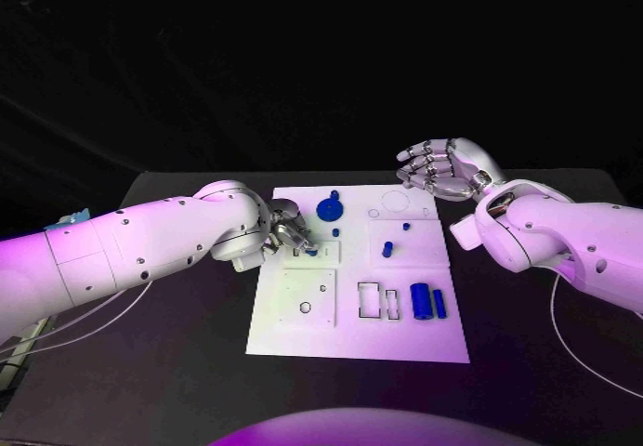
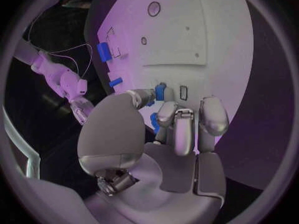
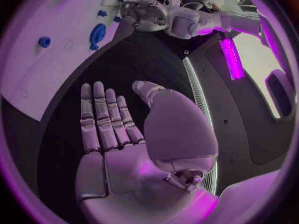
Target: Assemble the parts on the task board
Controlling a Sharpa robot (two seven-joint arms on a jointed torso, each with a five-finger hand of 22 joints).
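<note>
Left hand (image 1: 284, 237) fingers pinch a small blue part (image 2: 160, 91) over the task board (image 1: 302, 344) — right hand (image 1: 442, 168) fingers straight, close together, holding nothing.

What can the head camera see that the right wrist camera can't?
Head view alone: the pair of blue cylinders lying side by side and the rectangular slots beside them. Right wrist view alone: the right hand's palm side, fingers straight and close together, holding nothing. Both: the white task board, the round blue part at its far edge, and the left hand with fingertips at a small blue part.
</note>
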